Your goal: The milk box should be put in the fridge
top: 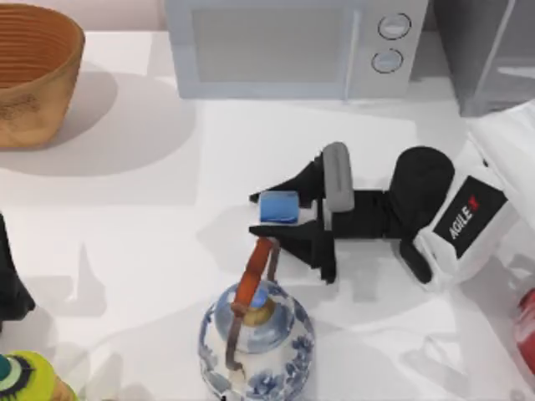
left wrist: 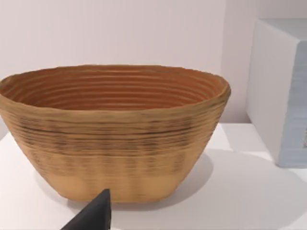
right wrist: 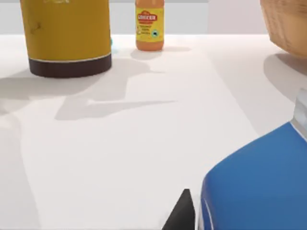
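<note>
1. Our right gripper (top: pixel 288 219) lies level over the middle of the table, its fingers set wide on either side of the milk box (top: pixel 279 206). We cannot tell whether either pad touches it yet, so we count it as not held.
2. The box stands near the table's centre, just behind the teapot (top: pixel 256 338) and in front of the microwave (top: pixel 292 46). In the right wrist view its blue top (right wrist: pixel 256 184) looms close.
3. The fridge (top: pixel 489 50) sits at the back right corner, well away from the box.
4. Our left arm (top: pixel 10 288) is parked at the left edge, facing the basket (left wrist: pixel 115 132); we cannot tell how its fingers stand.
5. Risks, as we judge them: closing off-centre could tip or twist the small carton; the near finger is close to the teapot's handle (top: pixel 255 271) and could knock it; a loose grip might let the box slip on the way to the fridge.
</note>
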Action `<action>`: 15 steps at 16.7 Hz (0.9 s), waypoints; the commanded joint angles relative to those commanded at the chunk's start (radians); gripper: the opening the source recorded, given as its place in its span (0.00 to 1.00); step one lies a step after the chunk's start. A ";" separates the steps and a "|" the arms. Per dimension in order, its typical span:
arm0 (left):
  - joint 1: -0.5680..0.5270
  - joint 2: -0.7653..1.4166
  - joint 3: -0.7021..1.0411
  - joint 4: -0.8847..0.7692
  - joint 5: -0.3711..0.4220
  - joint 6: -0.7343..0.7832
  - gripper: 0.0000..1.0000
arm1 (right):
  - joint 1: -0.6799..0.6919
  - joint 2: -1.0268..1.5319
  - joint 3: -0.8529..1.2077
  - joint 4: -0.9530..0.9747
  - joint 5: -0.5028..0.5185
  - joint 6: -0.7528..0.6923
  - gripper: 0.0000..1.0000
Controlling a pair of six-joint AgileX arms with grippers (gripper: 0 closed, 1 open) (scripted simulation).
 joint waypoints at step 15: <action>0.000 0.000 0.000 0.000 0.000 0.000 1.00 | -0.006 -0.016 -0.004 -0.015 0.003 0.002 0.00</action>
